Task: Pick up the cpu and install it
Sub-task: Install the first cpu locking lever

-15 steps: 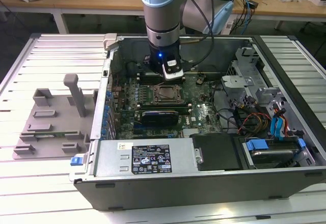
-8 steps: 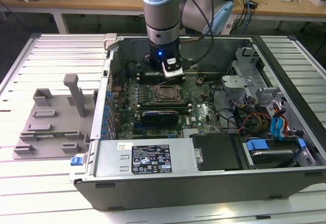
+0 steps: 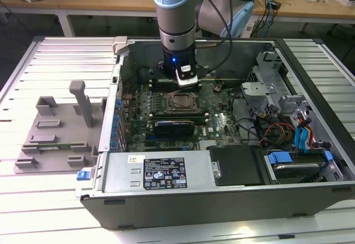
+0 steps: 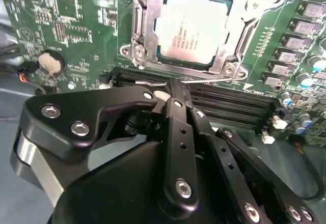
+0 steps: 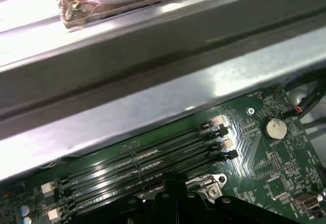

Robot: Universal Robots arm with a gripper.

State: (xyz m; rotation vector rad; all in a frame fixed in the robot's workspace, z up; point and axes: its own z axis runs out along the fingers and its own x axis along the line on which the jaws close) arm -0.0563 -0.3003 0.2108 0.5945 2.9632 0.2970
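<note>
cpu (image 4: 196, 28): already sitting in its socket frame (image 4: 137, 35) on the motherboard (image 4: 76, 25), shiny top up, looks flat to me
my gripper (image 4: 175, 89): hanging right over the RAM slots (image 4: 224, 102) just beside the socket, fingers pinched together, nothing in them
risk: if the chip isn't fully seated, any nudge from my fingertips could tilt it and bend contacts
further out: coin cell (image 4: 51, 62), then the case wall (image 5: 153, 102), all close quarters

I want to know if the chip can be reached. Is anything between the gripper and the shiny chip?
Very little is. In the second wrist view, the cpu lies uncovered in its socket frame, with only the frame's edge and a thin metal lever between it and the gripper.
</note>
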